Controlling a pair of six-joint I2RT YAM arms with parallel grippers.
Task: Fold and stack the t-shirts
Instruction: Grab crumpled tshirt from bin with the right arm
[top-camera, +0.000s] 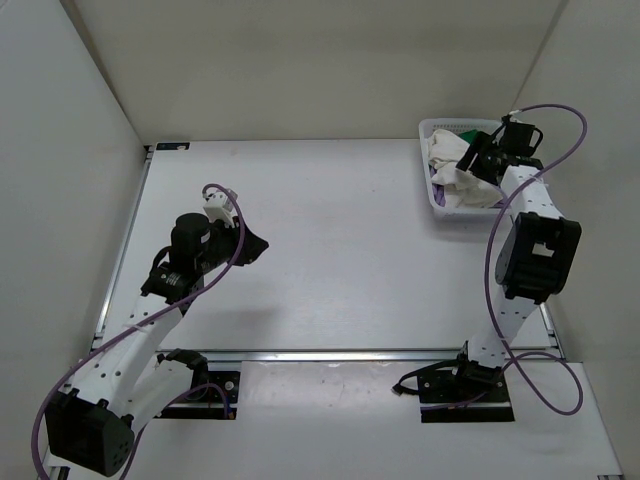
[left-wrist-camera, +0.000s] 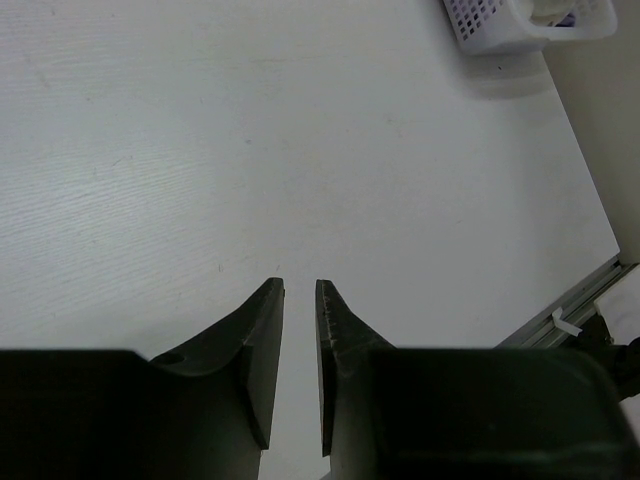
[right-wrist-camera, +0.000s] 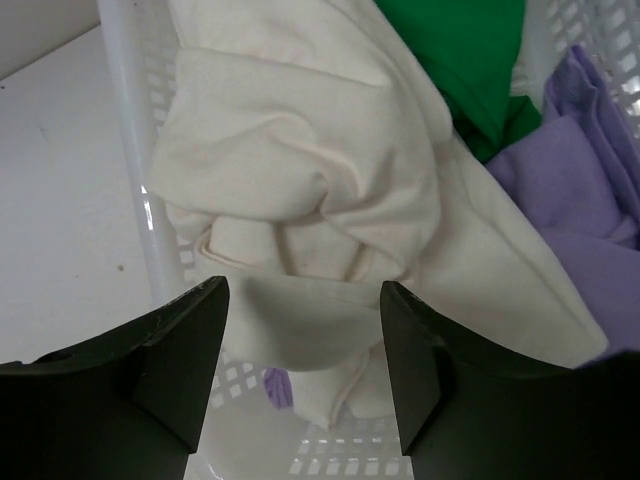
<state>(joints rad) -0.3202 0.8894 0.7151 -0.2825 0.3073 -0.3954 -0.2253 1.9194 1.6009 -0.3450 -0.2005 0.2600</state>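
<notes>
The t-shirts lie crumpled together in a white lattice basket (top-camera: 428, 160) at the table's far right. The cream-white shirt (right-wrist-camera: 300, 180) is on top and lies inside the basket wall (right-wrist-camera: 130, 150). Behind it is the green shirt (right-wrist-camera: 460, 50), with the lavender shirt (right-wrist-camera: 590, 190) on the right. My right gripper (right-wrist-camera: 303, 288) hangs just above the cream shirt (top-camera: 450, 178), its jaws wide open and holding nothing. My left gripper (left-wrist-camera: 299, 284) hovers over bare table at mid-left (top-camera: 258, 245). Its fingers stand a narrow gap apart with nothing between them.
The basket (left-wrist-camera: 490, 25) sits near the back wall of the white enclosure. Walls close in the table on the left, back and right. A metal rail (top-camera: 350, 353) runs along the near edge, in front of the arm bases.
</notes>
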